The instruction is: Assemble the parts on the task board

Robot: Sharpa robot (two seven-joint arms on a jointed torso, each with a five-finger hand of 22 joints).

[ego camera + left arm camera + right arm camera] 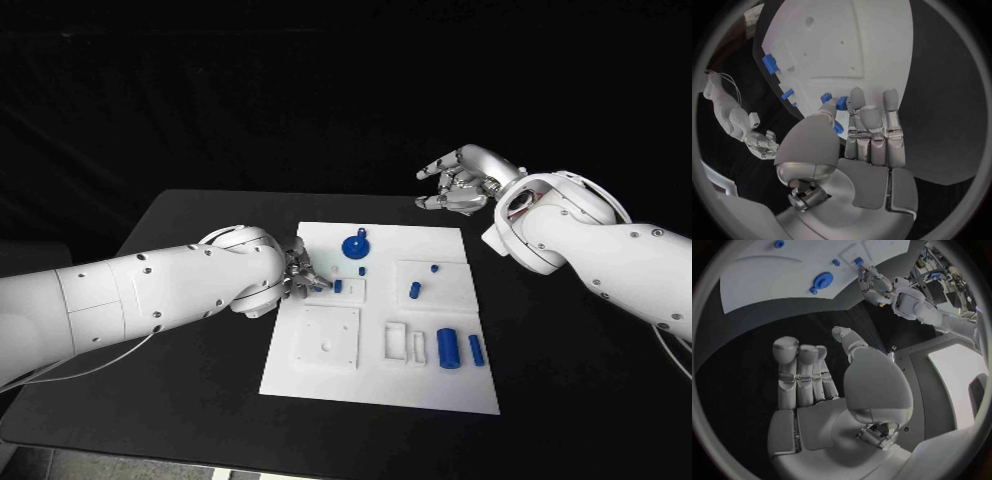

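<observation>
Matte black table [173,400] bears flat white task board [378,385].

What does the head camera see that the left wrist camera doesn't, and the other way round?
Head view, not the wrist view: the whole round blue part. Left wrist view, not the head view: the left hand's palm, with its fingers right at a small blue part. Both: the white task board, the left hand, and the right hand, empty, off the board.

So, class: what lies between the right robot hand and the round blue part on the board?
Head view: bare black table and bare white board separate right robot hand from round blue part.
</observation>
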